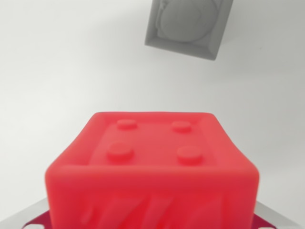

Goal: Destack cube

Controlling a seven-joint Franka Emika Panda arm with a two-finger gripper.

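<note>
Across the whole wrist view spreads a pale, plain white table [57,71], evenly lit and bare apart from two things. Largest of these, filling the lower middle of the picture and slightly blurred from closeness, is a red cube [151,171]. Its top face is sunk a little within a raised rim, and four round studs sit on that face in a square, two nearer the camera and two farther back. Its near side runs down to the bottom edge of the picture, with faint slanted streaks showing through the glossy red. Below the cube's lower corners, at the bottom left and bottom right of the view, peek out the tips of the gripper's fingers: a light grey edge [28,213] and, just inside it, a darker magenta strip [40,222]. Smaller, at the top of the picture and to the wrist view's right of centre, lies a grey square block [188,26], tilted, with a round hollow shape on its top face; it is cut off by the upper edge and stands well apart from the cube. The fingers of the gripper show at the bottom left and bottom right of this view, holding the red cube between them.
</note>
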